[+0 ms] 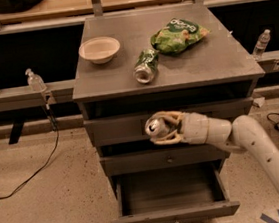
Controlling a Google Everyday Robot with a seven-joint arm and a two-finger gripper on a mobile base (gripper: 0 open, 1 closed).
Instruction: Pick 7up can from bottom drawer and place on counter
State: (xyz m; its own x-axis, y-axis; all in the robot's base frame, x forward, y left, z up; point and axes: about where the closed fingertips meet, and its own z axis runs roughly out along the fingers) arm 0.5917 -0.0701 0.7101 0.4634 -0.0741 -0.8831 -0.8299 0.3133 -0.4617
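My gripper point(157, 128) is shut on the 7up can point(155, 127), a silvery can whose shiny end faces the camera. It holds the can in the air in front of the upper drawer front, above the open bottom drawer point(174, 215) and below the counter point(209, 60). The drawer's inside looks bare. My white arm comes in from the lower right.
On the counter lie a darker green can point(146, 66) on its side, a pale bowl point(100, 49) and a green snack bag point(178, 34). Small clear bottles point(34, 81) stand on ledges left and right point(263, 43). A black cable point(40, 165) runs over the floor at the left.
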